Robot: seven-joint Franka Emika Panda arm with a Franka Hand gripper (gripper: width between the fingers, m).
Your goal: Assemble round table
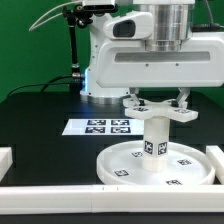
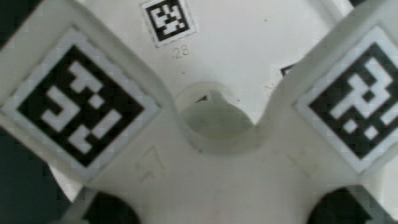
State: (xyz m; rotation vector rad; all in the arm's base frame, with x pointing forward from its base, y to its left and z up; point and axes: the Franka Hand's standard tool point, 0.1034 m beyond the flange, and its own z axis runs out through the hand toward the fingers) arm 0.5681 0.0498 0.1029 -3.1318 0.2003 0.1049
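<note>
White plastic on a black table (image 1: 40, 125) is all I have to steer by, and my worry is the joint at the top of the stack. The cross-shaped base piece (image 1: 160, 110) sits on the short cylindrical leg (image 1: 153, 143), and the leg stands upright near the middle of the large round disc (image 1: 196, 166), which lies flat between the white border rails (image 1: 60, 192). If the base is seated crooked, a turn or a push from me could cross the joint or tip the leg. A sideways drag could also slide the disc, since nothing visible pins it. The gripper (image 1: 158, 99) hangs right over the base with one dark finger on each side. The wrist view shows both fingertips (image 2: 93, 210) wide apart with white plastic between them, and they are pressing on it. The set itself looks clean and matte. There are black-and-white square tags on the cross arms, the leg and the disc face. The marker board (image 1: 105, 127) lies behind, apart from the disc.
</note>
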